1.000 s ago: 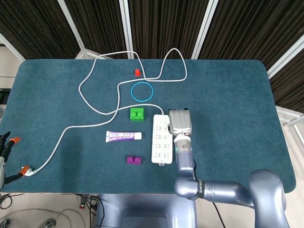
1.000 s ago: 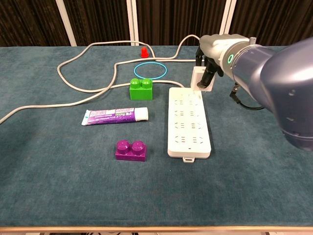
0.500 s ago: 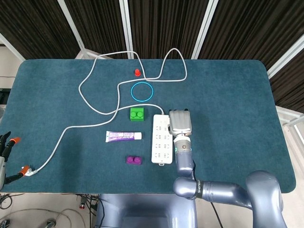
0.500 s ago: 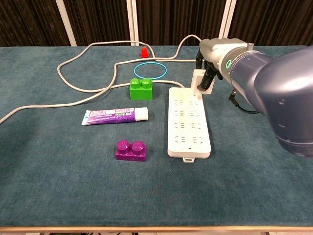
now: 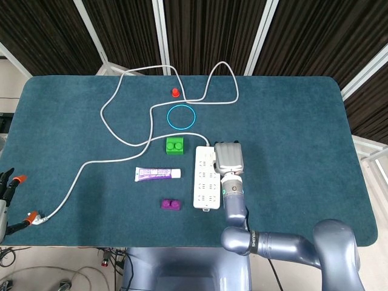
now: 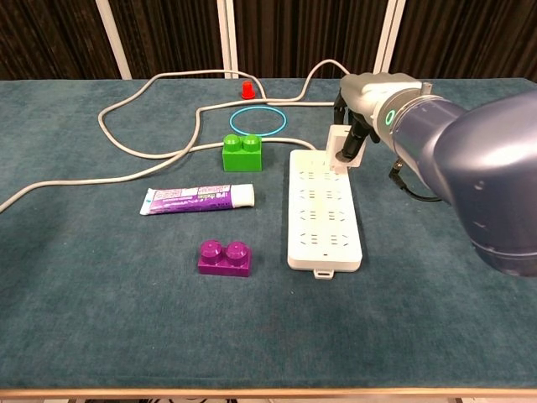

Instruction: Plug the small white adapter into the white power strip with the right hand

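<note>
Now right hand (image 6: pixel 362 113) grips small white adapter (image 6: pixel 341 149), held tilted over far right corner of white power strip (image 6: pixel 325 210), touching or just above it, cannot tell. Strip lies mid-desk (image 6: pixel 101 319), green block (image 6: pixel 242 154) just left of far end, purple block (image 6: pixel 225 258) near left. Left hand (image 5: pixel 6 188) off desk at left edge, fingers apart, holding nothing.

Sitting on the tabletop (image 6: pixel 84 336): one white power strip (image 6: pixel 325 210), one small white adapter (image 6: pixel 340 147), two toy bricks, one green (image 6: pixel 242 153) and one purple (image 6: pixel 225 258), one tube (image 6: pixel 197 199), one blue ring (image 6: pixel 259 118), one red cap (image 6: pixel 247 88).
</note>
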`<action>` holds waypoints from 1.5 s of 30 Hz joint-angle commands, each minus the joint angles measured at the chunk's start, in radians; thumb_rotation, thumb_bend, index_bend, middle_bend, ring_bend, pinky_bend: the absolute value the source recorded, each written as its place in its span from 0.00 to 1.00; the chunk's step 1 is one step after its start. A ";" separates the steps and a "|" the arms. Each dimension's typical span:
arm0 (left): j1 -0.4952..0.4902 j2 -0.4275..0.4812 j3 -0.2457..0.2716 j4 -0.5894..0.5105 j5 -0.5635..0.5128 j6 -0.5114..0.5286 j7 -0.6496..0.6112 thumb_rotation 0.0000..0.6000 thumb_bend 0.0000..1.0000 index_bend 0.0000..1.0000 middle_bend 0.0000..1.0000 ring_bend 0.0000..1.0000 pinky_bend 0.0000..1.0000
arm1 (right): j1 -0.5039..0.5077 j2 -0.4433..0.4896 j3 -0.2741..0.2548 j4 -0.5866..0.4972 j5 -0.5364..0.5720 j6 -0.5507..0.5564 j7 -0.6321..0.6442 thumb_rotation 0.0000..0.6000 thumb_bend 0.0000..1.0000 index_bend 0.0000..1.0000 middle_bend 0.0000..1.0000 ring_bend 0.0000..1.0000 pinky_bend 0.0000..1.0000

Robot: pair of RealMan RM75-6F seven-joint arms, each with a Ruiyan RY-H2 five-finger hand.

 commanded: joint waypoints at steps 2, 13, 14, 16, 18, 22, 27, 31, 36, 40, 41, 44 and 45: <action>0.000 0.000 0.001 -0.001 0.001 0.000 0.001 1.00 0.17 0.19 0.00 0.00 0.11 | -0.004 -0.003 -0.006 0.006 -0.012 0.002 0.000 1.00 0.47 0.94 0.74 0.70 0.35; 0.000 0.000 0.001 -0.001 0.001 0.002 0.001 1.00 0.17 0.19 0.00 0.00 0.11 | -0.010 -0.013 -0.006 0.025 -0.016 -0.012 -0.003 1.00 0.47 0.94 0.74 0.70 0.35; 0.000 0.000 0.001 -0.001 0.001 0.001 0.002 1.00 0.17 0.19 0.00 0.00 0.11 | -0.011 -0.013 -0.006 0.026 -0.018 -0.012 -0.003 1.00 0.47 0.94 0.74 0.70 0.35; 0.000 0.000 0.001 -0.001 0.000 0.001 0.002 1.00 0.17 0.19 0.00 0.00 0.11 | -0.012 -0.014 -0.005 0.028 -0.019 -0.014 -0.002 1.00 0.47 0.94 0.74 0.70 0.35; 0.000 -0.001 0.000 -0.001 -0.001 0.001 0.003 1.00 0.17 0.19 0.00 0.00 0.11 | -0.014 -0.014 -0.004 0.027 -0.020 -0.016 -0.002 1.00 0.47 0.94 0.74 0.70 0.35; 0.000 0.000 0.001 -0.001 -0.001 0.000 0.004 1.00 0.17 0.19 0.00 0.00 0.11 | -0.017 -0.016 -0.004 0.028 -0.027 -0.016 -0.001 1.00 0.47 0.94 0.74 0.70 0.35; 0.000 -0.001 0.000 -0.001 -0.002 0.001 0.004 1.00 0.17 0.19 0.00 0.00 0.11 | -0.019 -0.020 -0.004 0.034 -0.026 -0.020 -0.002 1.00 0.47 0.94 0.74 0.70 0.35; -0.001 -0.001 0.001 -0.001 -0.002 -0.001 0.006 1.00 0.17 0.19 0.00 0.00 0.11 | -0.020 -0.022 -0.002 0.038 -0.029 -0.023 -0.001 1.00 0.47 0.94 0.74 0.70 0.35; -0.001 -0.002 0.000 -0.001 -0.003 -0.001 0.007 1.00 0.17 0.19 0.00 0.00 0.11 | -0.021 -0.027 -0.001 0.043 -0.031 -0.027 -0.001 1.00 0.47 0.94 0.74 0.70 0.35; -0.001 -0.002 0.000 -0.001 -0.004 -0.001 0.006 1.00 0.17 0.19 0.00 0.00 0.11 | -0.021 -0.030 0.000 0.046 -0.032 -0.029 -0.002 1.00 0.47 0.94 0.74 0.70 0.35; -0.001 -0.002 0.000 0.000 -0.005 -0.001 0.006 1.00 0.17 0.19 0.00 0.00 0.11 | -0.021 -0.031 0.001 0.047 -0.032 -0.030 -0.002 1.00 0.47 0.94 0.74 0.70 0.35; -0.002 -0.002 0.000 -0.001 -0.005 -0.002 0.007 1.00 0.17 0.19 0.00 0.00 0.11 | -0.021 -0.034 0.002 0.050 -0.031 -0.031 -0.004 1.00 0.47 0.94 0.74 0.70 0.35; -0.002 -0.002 0.000 0.000 -0.005 -0.002 0.008 1.00 0.17 0.19 0.00 0.00 0.11 | -0.022 -0.035 0.002 0.051 -0.031 -0.032 -0.005 1.00 0.47 0.94 0.74 0.70 0.35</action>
